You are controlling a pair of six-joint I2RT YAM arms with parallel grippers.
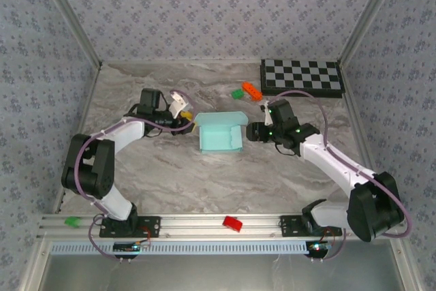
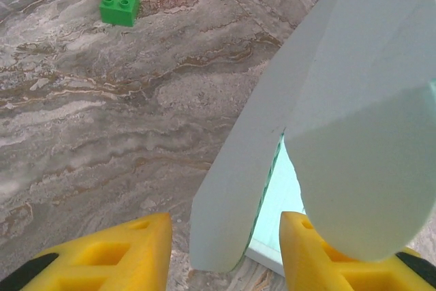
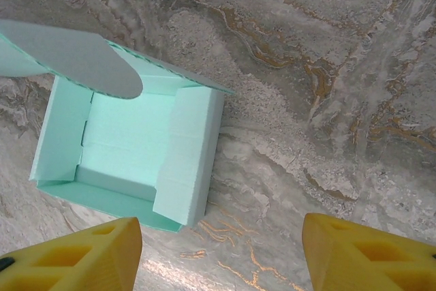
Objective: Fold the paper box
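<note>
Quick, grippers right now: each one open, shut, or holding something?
Left gripper: open around a paper box flap, not clamped.
Right gripper: open, holding nothing.

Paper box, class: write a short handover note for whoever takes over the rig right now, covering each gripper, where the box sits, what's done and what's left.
Left gripper: open, fingers either side of a loose flap on the box's left side, not clamped.
Right gripper: open, over the table beside the box's right wall.
Paper box: mid-table, between the arms.
Done: walls raised, open tray formed.
To do: fold in the remaining flaps and close it.
</note>
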